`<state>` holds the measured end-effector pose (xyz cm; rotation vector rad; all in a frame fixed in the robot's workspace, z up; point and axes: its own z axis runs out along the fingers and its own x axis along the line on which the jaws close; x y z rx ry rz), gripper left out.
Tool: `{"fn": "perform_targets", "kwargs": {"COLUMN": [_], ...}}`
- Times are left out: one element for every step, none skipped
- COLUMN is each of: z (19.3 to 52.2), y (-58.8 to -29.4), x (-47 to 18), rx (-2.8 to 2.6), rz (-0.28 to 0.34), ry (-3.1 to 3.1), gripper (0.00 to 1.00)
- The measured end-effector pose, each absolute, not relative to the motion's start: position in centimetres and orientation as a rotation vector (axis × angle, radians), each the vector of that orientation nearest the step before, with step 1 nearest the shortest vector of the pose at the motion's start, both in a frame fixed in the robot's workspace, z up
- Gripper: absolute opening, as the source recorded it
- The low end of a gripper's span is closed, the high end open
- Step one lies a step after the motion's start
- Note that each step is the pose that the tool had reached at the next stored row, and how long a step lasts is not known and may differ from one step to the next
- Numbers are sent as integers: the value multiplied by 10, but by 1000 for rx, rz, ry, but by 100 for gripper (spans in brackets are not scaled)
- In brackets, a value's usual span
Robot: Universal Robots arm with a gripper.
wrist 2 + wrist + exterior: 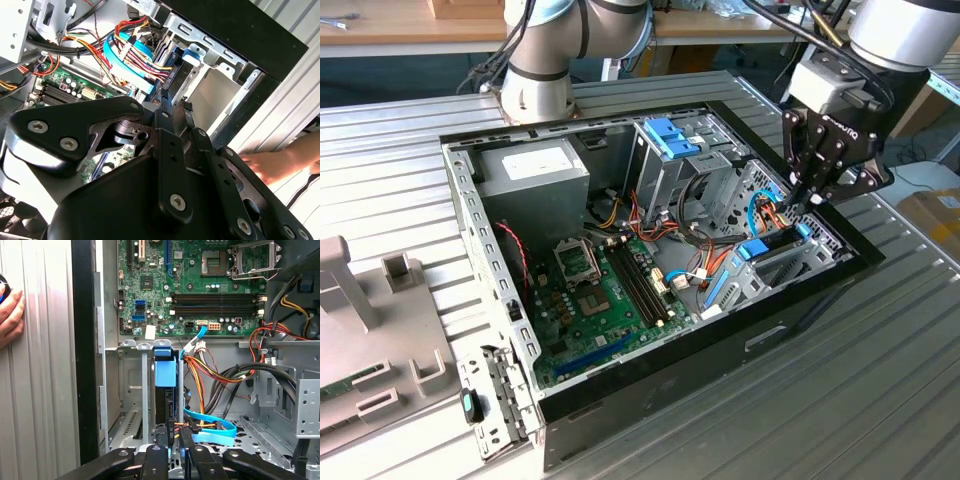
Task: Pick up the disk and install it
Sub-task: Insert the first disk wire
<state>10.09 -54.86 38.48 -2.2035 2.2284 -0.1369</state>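
The disk (772,243) stands on edge in a metal bay at the front corner of the open computer case (650,350), on the exterior view's right. Its light-blue rail (165,374) and dark body show in the first wrist view, between the bay's grey walls. My gripper (802,205) reaches down from above towards the disk's near end. In both wrist views the two black fingers (160,440) sit by that end, part open with a gap between them. The disk (172,70) extends away beyond the gripper (175,105), and in the first wrist view the gripper (173,436) is low in the picture.
A green motherboard (600,290), a power supply (535,165) and a drive cage with a blue latch (670,135) fill the case. Orange, red and blue cables (210,425) run beside the bay. A person's hand (270,165) rests on the ribbed table outside the case wall. Grey fixtures (370,330) stand on the exterior view's left.
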Motion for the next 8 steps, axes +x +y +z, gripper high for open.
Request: {"fn": "perform_targets", "kwargs": {"z": [385,385,385,385,386,387,387,387], "y": [-549,-549,-549,-549,-549,-549,-549,-549], "x": [101,101,101,101,101,101,101,101], "rx": [-2203,-2203,-2203,-2203,-2203,-2203,-2203,-2203], "rz": [-137,-137,-137,-137,-137,-137,-137,-137], "ry": [2228,2228,2228,2228,2228,2228,2228,2228], "gripper": [24,24,24,24,24,24,24,24]}}
